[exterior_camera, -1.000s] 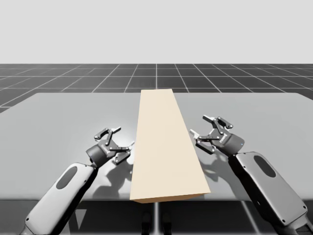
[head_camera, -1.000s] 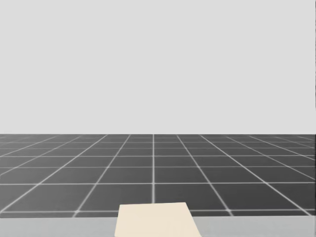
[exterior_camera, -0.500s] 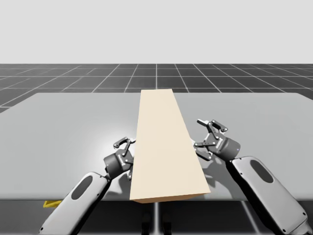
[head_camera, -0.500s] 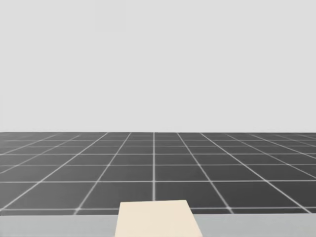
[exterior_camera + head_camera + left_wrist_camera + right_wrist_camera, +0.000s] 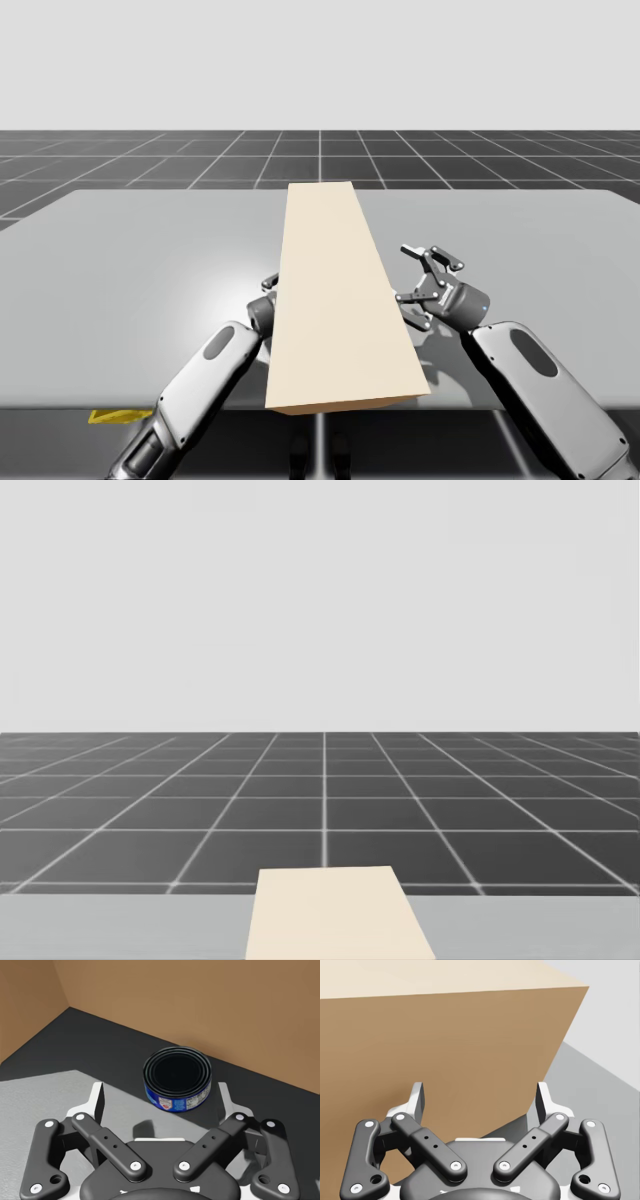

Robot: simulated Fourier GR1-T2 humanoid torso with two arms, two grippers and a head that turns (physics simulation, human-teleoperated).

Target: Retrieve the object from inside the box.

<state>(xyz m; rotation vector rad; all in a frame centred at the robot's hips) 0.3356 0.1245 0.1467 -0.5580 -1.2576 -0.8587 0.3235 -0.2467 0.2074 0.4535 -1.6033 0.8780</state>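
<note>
Blue can (image 5: 177, 1080) sits just ahead of my left gripper (image 5: 161, 1094) inside the box (image 5: 200, 1005), so its spread fingers (image 5: 99, 1101) should slide straight forward to either side (right gripper (image 5: 480, 1094), also open, faces the outer wall) before closing.

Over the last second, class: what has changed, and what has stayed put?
My left gripper has swung right to the left side of the box and, open, now faces a can inside. My right gripper, open too, has edged closer to the box's right side. My head has turned slightly. The box has stayed put.
</note>
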